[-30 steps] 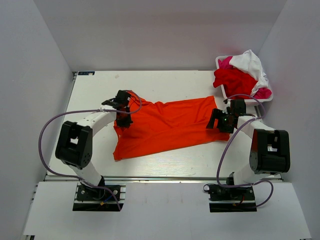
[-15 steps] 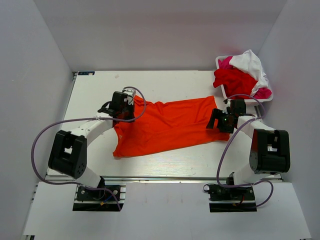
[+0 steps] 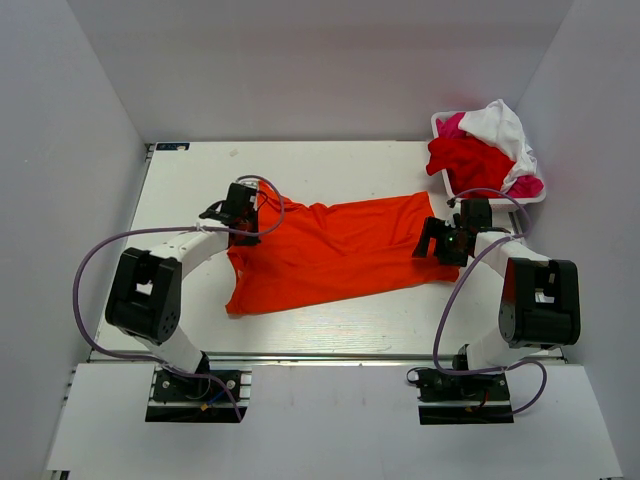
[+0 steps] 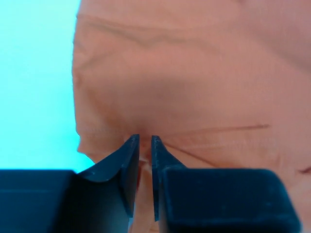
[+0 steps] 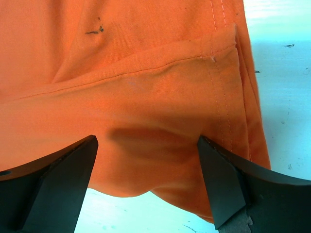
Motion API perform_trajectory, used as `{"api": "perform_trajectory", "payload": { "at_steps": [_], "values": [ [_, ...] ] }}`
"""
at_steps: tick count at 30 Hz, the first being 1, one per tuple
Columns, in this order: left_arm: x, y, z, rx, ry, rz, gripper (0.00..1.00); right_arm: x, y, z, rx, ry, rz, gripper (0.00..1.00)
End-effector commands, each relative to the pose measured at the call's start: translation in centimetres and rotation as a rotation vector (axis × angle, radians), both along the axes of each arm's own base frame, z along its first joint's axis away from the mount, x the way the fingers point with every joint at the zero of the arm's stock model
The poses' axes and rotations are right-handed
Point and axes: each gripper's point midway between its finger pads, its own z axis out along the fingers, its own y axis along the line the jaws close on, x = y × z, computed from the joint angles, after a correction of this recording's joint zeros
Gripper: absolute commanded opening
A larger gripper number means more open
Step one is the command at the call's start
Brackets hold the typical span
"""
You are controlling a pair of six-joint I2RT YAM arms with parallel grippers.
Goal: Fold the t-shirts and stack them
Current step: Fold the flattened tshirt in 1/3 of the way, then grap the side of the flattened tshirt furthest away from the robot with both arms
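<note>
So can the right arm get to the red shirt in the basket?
Probably yes. The red shirt lies on top in the basket, just beyond the right gripper, with nothing standing between them. Its jaws are open and empty, over the edge of the orange shirt.

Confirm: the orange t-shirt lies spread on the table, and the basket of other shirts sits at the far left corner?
No: the top external view shows the basket at the far right corner. The orange t-shirt does lie spread on the table.
</note>
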Motion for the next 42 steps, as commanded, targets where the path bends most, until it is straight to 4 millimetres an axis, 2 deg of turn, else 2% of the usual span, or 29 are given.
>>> {"api": "perform_trajectory", "payload": {
  "at_steps": [1,2,3,5,7,8,11,12,13,14,16,17,18,19,20,21,22,23,24,25,27,28,30,31,32,37,38,40,42],
  "values": [
    [2.3,0.2,2.5,-0.016,-0.124,0.045,0.28,-1.2,-0.7,-0.8,-0.031,0.045,-0.007,0.9],
    [2.7,0.1,2.6,-0.012,-0.135,0.036,0.28,-1.1,-0.7,-0.6,-0.031,0.041,-0.008,0.9],
    [3.1,0.0,3.1,-0.016,-0.147,0.036,0.33,-1.0,-0.7,-0.2,-0.032,0.03,-0.007,0.9],
    [4.8,-0.2,4.3,-0.001,-0.188,0.025,0.55,-0.6,-0.6,0.9,-0.035,-0.011,-0.001,0.9],
    [5.2,0.5,4.4,0.043,-0.169,0.053,0.58,0.0,-0.6,1.9,-0.035,-0.048,-0.001,0.9],
    [6.2,0.2,5.6,0.035,-0.191,0.055,0.61,0.2,-0.6,3.1,-0.037,-0.087,0.003,0.9],
    [8.1,-0.4,6.8,0.033,-0.223,0.048,0.71,1.8,-1.4,6.4,-0.075,-0.168,-0.036,0.9],
    [8.6,-0.7,6.6,0.027,-0.22,0.042,0.9,2.2,-1.9,6.9,-0.1,-0.186,-0.055,0.9],
    [9.7,-1.1,7.8,0.016,-0.25,0.044,1.0,2.4,-1.9,7.7,-0.102,-0.206,-0.058,0.9],
    [10.1,-1.2,8.0,0.017,-0.249,0.044,1.0,3.5,-1.8,9.2,-0.102,-0.248,-0.058,0.9],
    [11.5,-1.5,8.2,0.025,-0.25,0.051,1.0,4.4,-1.6,10.1,-0.098,-0.274,-0.06,0.9],
    [12.1,-1.3,8.3,0.019,-0.248,0.067,1.0,5.8,-1.5,11.7,-0.097,-0.31,-0.06,0.9],
    [12.7,-1.5,8.3,0.013,-0.247,0.074,1.0,6.3,-1.6,11.4,-0.099,-0.299,-0.064,0.9],
    [13.9,-1.9,9.6,0.003,-0.275,0.076,1.0,6.8,-1.8,11.6,-0.105,-0.303,-0.07,0.9],
    [14.4,-1.5,7.7,0.014,-0.226,0.093,1.0,7.8,0.0,11.6,-0.1,-0.3,-0.033,0.9],
    [15.0,-1.2,7.5,0.018,-0.215,0.101,1.0,8.9,0.1,12.7,-0.108,-0.327,-0.037,0.9],
    [16.3,-1.6,8.7,0.002,-0.24,0.11,1.0,9.4,0.5,12.9,-0.111,-0.334,-0.033,0.9],
    [16.6,-1.1,8.1,0.012,-0.217,0.12,1.0,10.5,0.6,13.3,-0.121,-0.344,-0.043,0.9],
    [17.2,-1.5,7.7,-0.004,-0.215,0.122,1.0,11.0,1.3,12.6,-0.132,-0.327,-0.037,0.9],
    [18.0,-1.2,6.5,0.003,-0.196,0.131,1.0,12.2,1.5,14.2,-0.138,-0.366,-0.039,0.9],
    [18.8,-0.6,5.9,0.008,-0.189,0.156,1.0,13.1,1.6,12.8,-0.187,-0.333,-0.059,0.9],
    [18.7,0.3,4.0,0.019,-0.154,0.195,1.0,14.1,1.8,13.5,-0.189,-0.353,-0.064,0.9],
    [19.7,0.5,3.8,0.002,-0.171,0.199,1.0,14.6,2.1,12.2,-0.218,-0.32,-0.064,0.9],
    [20.3,1.1,3.6,-0.002,-0.187,0.212,1.0,15.0,2.3,12.8,-0.22,-0.334,-0.068,0.9],
    [20.5,0.7,2.7,-0.015,-0.184,0.201,1.0,15.2,2.3,12.7,-0.23,-0.334,-0.071,0.9],
    [22.8,-0.2,2.0,-0.073,-0.267,0.157,1.0,15.5,2.9,11.6,-0.261,-0.313,-0.072,0.9],
    [23.0,-0.2,2.2,-0.076,-0.275,0.157,0.97,15.5,2.8,11.5,-0.263,-0.309,-0.072,0.9],
    [23.1,0.0,0.3,-0.051,-0.256,0.154,0.86,15.4,2.9,11.3,-0.274,-0.304,-0.077,0.9],
    [23.5,-0.1,-0.1,-0.05,-0.254,0.154,0.74,15.3,2.9,10.9,-0.274,-0.292,-0.077,0.9]
  ]
}}
